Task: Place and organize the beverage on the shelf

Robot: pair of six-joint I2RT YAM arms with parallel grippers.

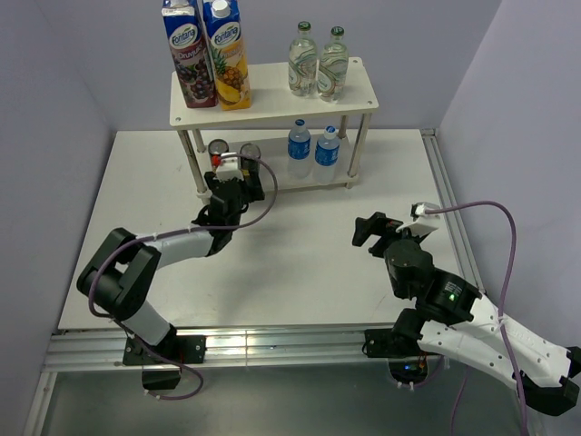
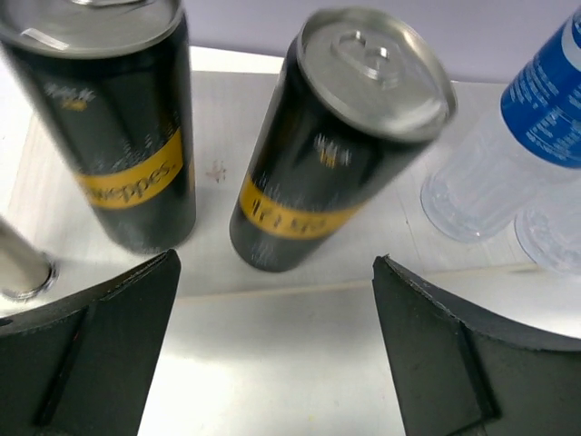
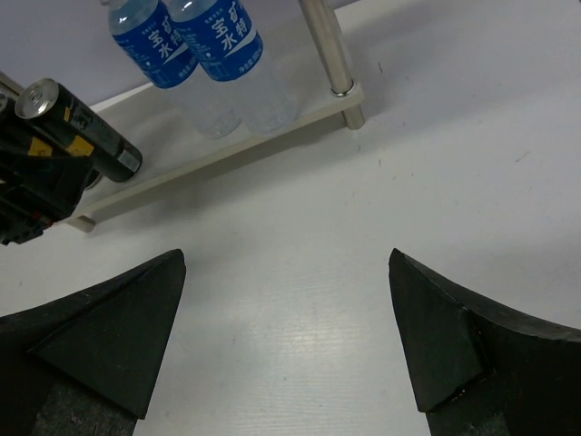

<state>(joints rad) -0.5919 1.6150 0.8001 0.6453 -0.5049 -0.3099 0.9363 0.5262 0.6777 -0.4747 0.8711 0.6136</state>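
black cans (image 2: 227, 145) stand side by side on the lower board of the shelf (image 1: 272, 107), left gripper (image 2: 275, 300) wide and empty just before them: all eight drinks look placed; next, a straight back-out without nudging them.
cartons (image 1: 207, 54) read "fontana"; one can's yellow band shows "…weppes"; green-capped bottles (image 1: 318, 64) up top; water bottles (image 1: 313, 145) below, blue labels in chinese characters; right gripper (image 3: 286, 272) wide, empty, above the table (image 1: 300, 272).

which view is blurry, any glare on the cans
Left wrist view: left can and right can smeared, labels hard to read, soft sheen on their silver tops. Right wrist view: print on the water bottles is sharp. Top view: even light on the shelf, no harsh glare.
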